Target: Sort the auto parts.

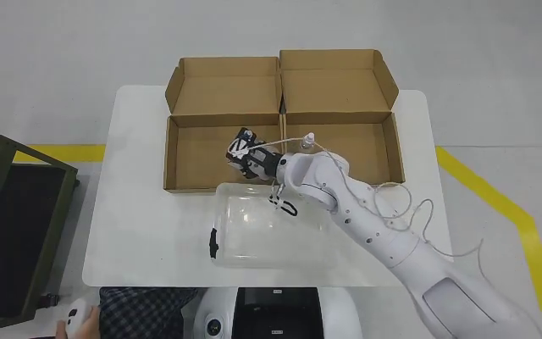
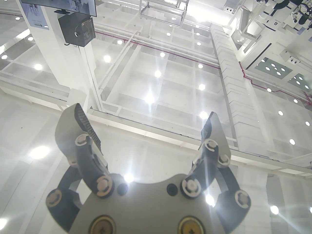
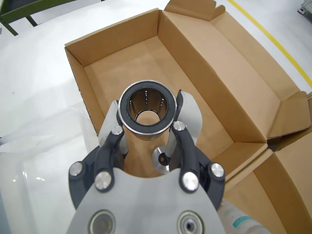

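The right end effector (image 3: 148,102) pinches a metal sleeve (image 3: 146,129) between its two fingers (image 3: 189,113), one pressed on each side of the round body. The sleeve's open end faces the wrist camera, and small rows of balls line its bore. It hangs above the floor of the left box (image 1: 174,157), at about the middle of the box. Below the fingers, a small metal disc (image 3: 159,163) with a dark centre hole lies on the floor of the same box, partly hidden by the finger linkage.

In the top view the right arm runs in from 5 o'clock and crosses a clear tub (image 1: 241,246) that sits at 6 o'clock on the tabletop (image 1: 135,203), with its far rim touching or just beside the near walls of the boxes. The left box stands at 11 o'clock and the right box (image 1: 385,157) at 1 o'clock. They touch side by side, and both have their lids folded back toward 12 o'clock. The right box holds a clear bottle.

The left end effector (image 2: 145,113) is spread wide, with nothing between its ribbed pads (image 2: 89,127), and it points up toward a ceiling with lights.
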Robot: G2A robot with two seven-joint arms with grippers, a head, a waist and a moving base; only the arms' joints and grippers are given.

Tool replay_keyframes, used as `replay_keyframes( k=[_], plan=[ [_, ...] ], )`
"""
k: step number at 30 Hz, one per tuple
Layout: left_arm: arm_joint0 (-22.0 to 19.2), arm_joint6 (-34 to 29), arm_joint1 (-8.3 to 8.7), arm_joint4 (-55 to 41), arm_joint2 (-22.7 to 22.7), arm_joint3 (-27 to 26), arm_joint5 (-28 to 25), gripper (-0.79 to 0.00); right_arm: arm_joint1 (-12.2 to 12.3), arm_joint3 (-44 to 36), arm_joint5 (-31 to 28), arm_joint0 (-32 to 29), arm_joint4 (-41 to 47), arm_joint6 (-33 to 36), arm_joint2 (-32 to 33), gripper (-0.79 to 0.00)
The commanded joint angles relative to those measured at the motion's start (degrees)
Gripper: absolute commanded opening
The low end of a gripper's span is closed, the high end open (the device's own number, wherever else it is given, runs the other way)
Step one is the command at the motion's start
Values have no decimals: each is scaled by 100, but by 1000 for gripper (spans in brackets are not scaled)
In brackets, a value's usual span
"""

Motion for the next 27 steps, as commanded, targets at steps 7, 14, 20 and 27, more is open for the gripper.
replay_keyframes(
  k=[7,14,20,27],
  plan=[
    [0,0,0,0,0,0,0,0,-153,257,-13,178,70,332,-119,-785],
    [0,0,0,0,0,0,0,0,-235,374,-48,193,94,364,-115,-622],
    [0,0,0,0,0,0,0,0,-254,376,-163,134,139,480,-34,-570],
    [0,0,0,0,0,0,0,0,-252,297,-214,31,40,685,50,-511]
  ],
)
